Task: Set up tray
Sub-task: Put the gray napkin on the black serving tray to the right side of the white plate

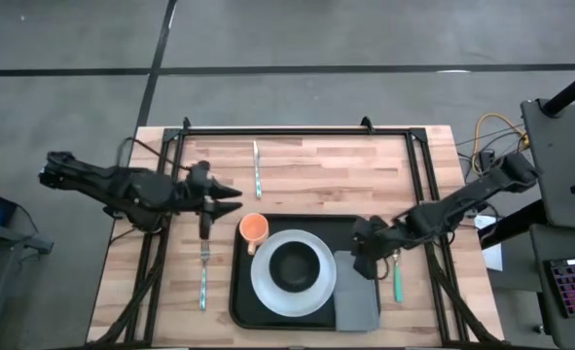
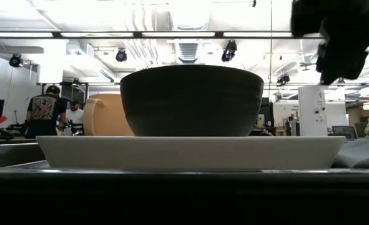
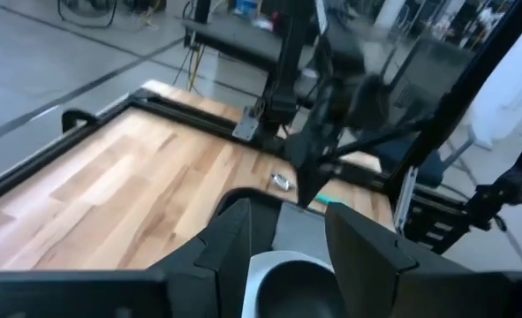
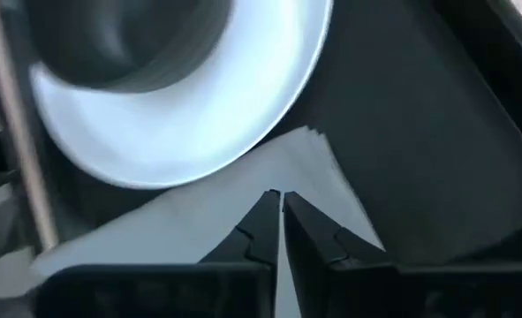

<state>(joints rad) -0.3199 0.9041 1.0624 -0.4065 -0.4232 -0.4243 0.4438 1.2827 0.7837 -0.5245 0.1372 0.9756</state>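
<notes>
The black tray [image 1: 243, 297] lies at the table's near middle. On it stand a white plate [image 1: 268, 282] with a black bowl [image 1: 292, 264], an orange cup [image 1: 254, 228] and a grey napkin [image 1: 357, 306] on its right part. My right gripper [image 4: 280, 196] is shut with nothing between its fingers, pointing down at the napkin's [image 4: 243, 225] far end. In the low view it [image 2: 340, 69] hangs well above the napkin [image 2: 365, 153]. My left gripper [image 1: 233, 196] stands open in the air over the bare wood, just left of the cup.
A fork [image 1: 203, 277] with a teal handle lies left of the tray. A long utensil [image 1: 257, 167] lies near the far edge. A green-handled utensil [image 1: 398, 282] lies right of the tray, beside my right arm. A black frame [image 1: 297, 129] borders the table.
</notes>
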